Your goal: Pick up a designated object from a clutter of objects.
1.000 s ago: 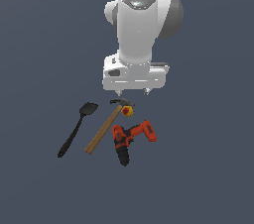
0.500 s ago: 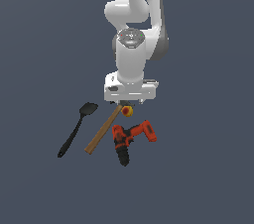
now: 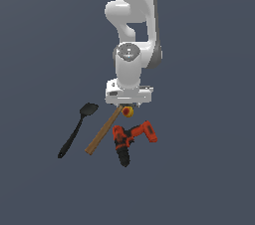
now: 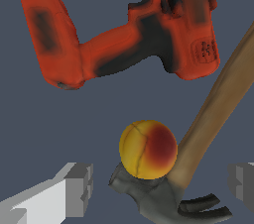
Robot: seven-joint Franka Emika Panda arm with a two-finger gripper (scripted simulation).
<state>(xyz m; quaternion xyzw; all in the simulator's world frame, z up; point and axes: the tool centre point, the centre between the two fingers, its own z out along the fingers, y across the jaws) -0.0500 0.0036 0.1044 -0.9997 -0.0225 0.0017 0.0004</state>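
Note:
The small yellow-orange ball with a red patch [image 3: 127, 112] lies against the hammer's dark head, just beyond the red-orange and black drill [image 3: 132, 139]. In the wrist view the ball [image 4: 148, 148] rests on the hammer head [image 4: 158, 196], beside the wooden handle [image 4: 218, 99], with the drill [image 4: 124, 34] further off. My gripper [image 3: 127, 105] hangs directly over the ball and is open. In the wrist view the gripper [image 4: 161, 186] has its two grey fingers [image 4: 74, 188] spread wide, one either side of the ball and hammer head, not touching them.
The hammer's wooden handle [image 3: 103, 132] runs diagonally toward the exterior view's lower left. A black long-handled spatula [image 3: 75, 130] lies parallel to it, further to the exterior view's left. The floor is plain dark grey.
The arm has come down over the clutter. The hand now sits lower, right above the ball and hammer head. The objects have not moved.

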